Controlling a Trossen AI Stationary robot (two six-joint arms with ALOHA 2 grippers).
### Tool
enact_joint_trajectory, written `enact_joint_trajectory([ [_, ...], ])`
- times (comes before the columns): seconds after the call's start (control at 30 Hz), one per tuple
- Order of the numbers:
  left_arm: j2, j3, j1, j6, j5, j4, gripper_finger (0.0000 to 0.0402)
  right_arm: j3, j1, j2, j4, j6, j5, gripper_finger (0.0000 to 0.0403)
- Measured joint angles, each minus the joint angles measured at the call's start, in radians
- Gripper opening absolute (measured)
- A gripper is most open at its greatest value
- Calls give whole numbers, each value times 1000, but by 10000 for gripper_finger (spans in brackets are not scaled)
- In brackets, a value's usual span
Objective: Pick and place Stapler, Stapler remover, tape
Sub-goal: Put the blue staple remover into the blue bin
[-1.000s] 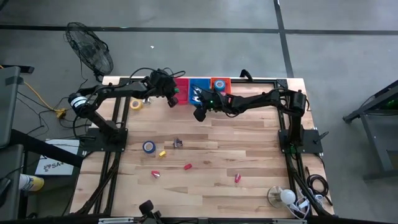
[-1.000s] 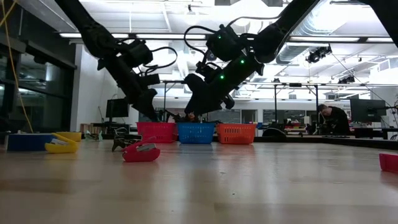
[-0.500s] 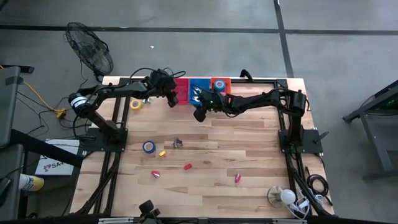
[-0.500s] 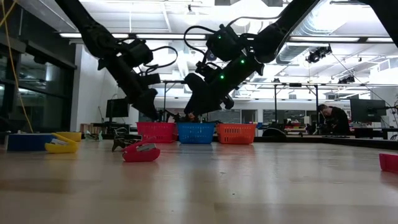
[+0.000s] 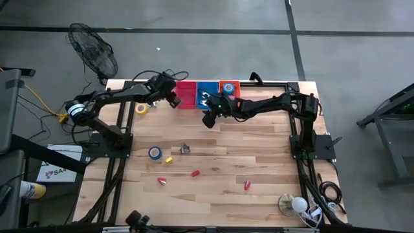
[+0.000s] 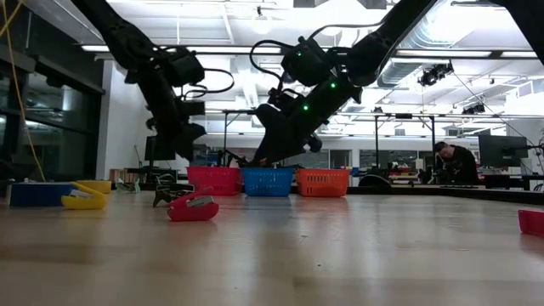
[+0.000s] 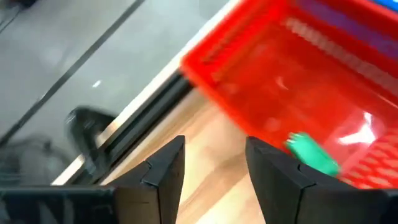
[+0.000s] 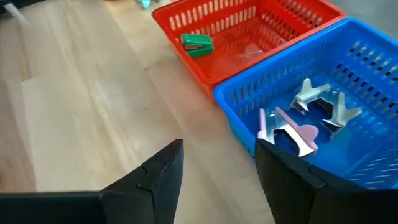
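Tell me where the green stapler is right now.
The green stapler lies inside the red basket at the table's far edge, left of the blue basket, with the left gripper just beside it.

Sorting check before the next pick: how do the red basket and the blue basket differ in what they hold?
The red basket holds one small green stapler; the blue basket holds several pale pink and silver staple removers. The stapler is a solid block; the removers are open claws. Both baskets are slotted plastic, standing side by side.
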Motion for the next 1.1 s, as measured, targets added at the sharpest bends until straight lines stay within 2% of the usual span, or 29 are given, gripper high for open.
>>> enact_joint_trajectory([
  [0.2,-6,0,7,-245,-160,-29,165,0,0,0,0,-9,-62,188],
  [0.4,-6,0,83,-378,-156,-149,166,0,2,0,-11,-16,-105,188],
  [0.47,-6,0,127,-411,-112,-179,166,0,2,0,-12,-18,-120,188],
  [0.6,-6,0,205,-425,39,-190,166,0,2,0,-14,-25,-133,188],
  [0.83,-2,0,284,-432,165,-240,166,0,3,0,-14,-26,-137,188],
  [1.1,25,0,295,-437,191,-300,166,0,19,0,-10,-29,-137,188],
])
